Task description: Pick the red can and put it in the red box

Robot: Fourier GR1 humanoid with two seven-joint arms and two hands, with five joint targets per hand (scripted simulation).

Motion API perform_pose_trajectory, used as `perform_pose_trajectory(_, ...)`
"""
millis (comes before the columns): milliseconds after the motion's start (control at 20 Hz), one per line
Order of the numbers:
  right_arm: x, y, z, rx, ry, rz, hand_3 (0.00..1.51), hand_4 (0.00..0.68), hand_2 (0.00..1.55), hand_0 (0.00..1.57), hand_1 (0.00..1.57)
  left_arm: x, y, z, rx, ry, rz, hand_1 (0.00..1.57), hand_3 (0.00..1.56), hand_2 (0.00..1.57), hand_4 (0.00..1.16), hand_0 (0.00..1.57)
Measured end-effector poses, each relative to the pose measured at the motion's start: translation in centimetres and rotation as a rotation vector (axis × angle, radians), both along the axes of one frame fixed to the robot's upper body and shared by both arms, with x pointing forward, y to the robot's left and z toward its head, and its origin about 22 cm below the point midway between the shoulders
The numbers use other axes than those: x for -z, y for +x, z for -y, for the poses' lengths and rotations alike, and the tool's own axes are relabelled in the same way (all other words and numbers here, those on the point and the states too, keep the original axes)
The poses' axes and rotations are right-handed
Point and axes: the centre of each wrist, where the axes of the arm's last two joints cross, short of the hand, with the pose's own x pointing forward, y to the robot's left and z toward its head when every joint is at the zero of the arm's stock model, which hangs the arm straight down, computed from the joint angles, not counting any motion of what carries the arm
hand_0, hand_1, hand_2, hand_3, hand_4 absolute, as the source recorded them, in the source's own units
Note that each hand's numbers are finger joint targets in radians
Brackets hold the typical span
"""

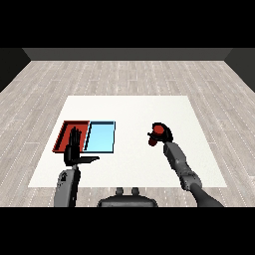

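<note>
Head view: right hand [160, 136] curled round red can [158, 130]; left hand [73, 149] upright, fingers straight

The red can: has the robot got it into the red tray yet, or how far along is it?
Not yet. The right hand is curled round the red can, out on the white table right of both trays. The red tray holds no can. Carrying it past the light blue tray remains. The left hand is open.

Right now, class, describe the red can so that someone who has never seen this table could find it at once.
Start at the white table and look to its right side, far from the red tray and light blue tray on the left. The red can sits there with the black right hand curled round it, the only red thing on that side.
</note>
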Motion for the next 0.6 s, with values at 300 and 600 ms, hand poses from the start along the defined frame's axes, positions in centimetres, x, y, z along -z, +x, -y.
perform_pose_trajectory(300, -0.7, 0.3, 0.1, 0.001, -0.072, 0.033, 1.42, 0.643, 1.45, 1.46, 1.46, 0.4, -0.4, 0.2, -0.005, 0.019, 0.003, 0.0, 0.0, 0.0, 0.0, 0.0)
perform_pose_trajectory(600, -1.3, 0.3, -0.3, 0.004, -0.1, 0.075, 1.41, 0.659, 1.45, 1.46, 1.46, 0.3, -0.2, 0.7, 0.02, 0.014, -0.003, 0.0, 0.0, 0.0, 0.0, 0.0)
